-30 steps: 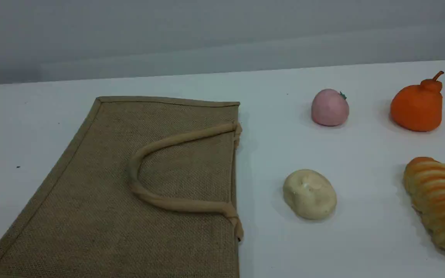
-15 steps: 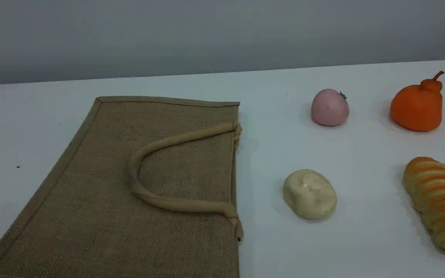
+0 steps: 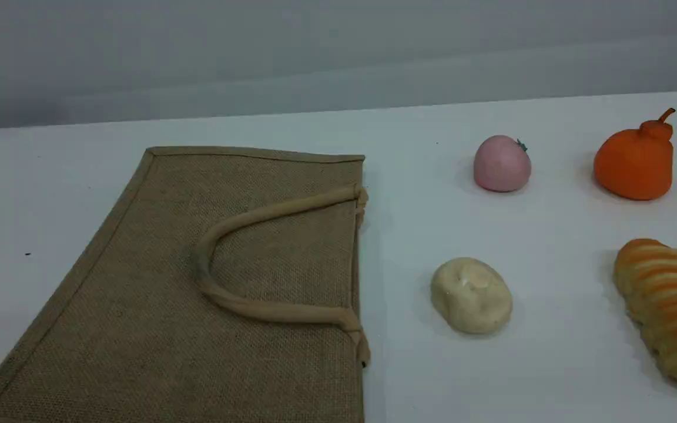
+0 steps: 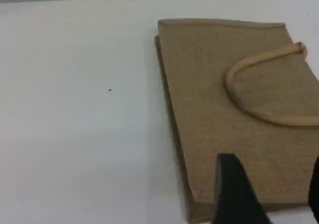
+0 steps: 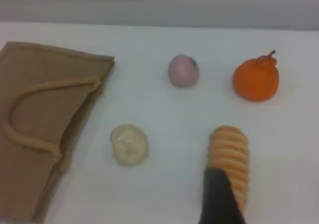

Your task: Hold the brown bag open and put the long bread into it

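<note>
The brown bag (image 3: 138,329) lies flat on the left of the white table, mouth edge to the right, one beige handle (image 3: 256,214) looped on top. The long bread (image 3: 664,311), golden with orange ridges, lies at the right edge. Neither arm shows in the scene view. In the left wrist view my left gripper (image 4: 274,196) hangs open above the bag's (image 4: 209,84) near corner, holding nothing. In the right wrist view my right gripper (image 5: 264,209) shows one dark fingertip (image 5: 219,199) just in front of the bread's (image 5: 230,152) near end; nothing is held.
A pale cream bun (image 3: 471,295) sits between bag and bread. A pink round fruit (image 3: 502,163) and an orange pear-shaped fruit (image 3: 635,161) stand farther back on the right. The table's far edge meets a grey wall.
</note>
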{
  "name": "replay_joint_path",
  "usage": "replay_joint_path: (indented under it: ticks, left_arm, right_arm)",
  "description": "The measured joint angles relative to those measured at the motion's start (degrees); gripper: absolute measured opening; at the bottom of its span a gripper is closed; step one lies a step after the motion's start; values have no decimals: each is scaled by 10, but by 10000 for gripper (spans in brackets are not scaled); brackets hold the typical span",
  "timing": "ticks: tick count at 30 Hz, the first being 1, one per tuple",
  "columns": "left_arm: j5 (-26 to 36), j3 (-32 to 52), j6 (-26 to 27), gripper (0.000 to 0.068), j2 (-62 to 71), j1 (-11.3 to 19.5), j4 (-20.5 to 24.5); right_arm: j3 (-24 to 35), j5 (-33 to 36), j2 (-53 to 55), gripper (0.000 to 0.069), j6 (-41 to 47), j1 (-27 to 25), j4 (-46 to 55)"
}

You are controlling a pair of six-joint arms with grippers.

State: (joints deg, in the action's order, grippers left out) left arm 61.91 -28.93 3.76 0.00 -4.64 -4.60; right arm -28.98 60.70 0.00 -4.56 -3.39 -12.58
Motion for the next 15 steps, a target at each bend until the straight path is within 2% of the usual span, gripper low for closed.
replay_joint_path:
  ticks: [5, 9, 15]
  left_arm:
    - [1, -3, 0, 335, 1, 0, 0]
    - [22, -40, 0, 335, 37, 0, 1]
    - [-23, -116, -11, 335, 157, 0, -17]
  right_arm:
    - [0, -4, 0, 376, 0, 0, -1]
    - [-10, -15, 1, 376, 0, 0, -2]
    - [-45, -84, 95, 376, -33, 0, -51]
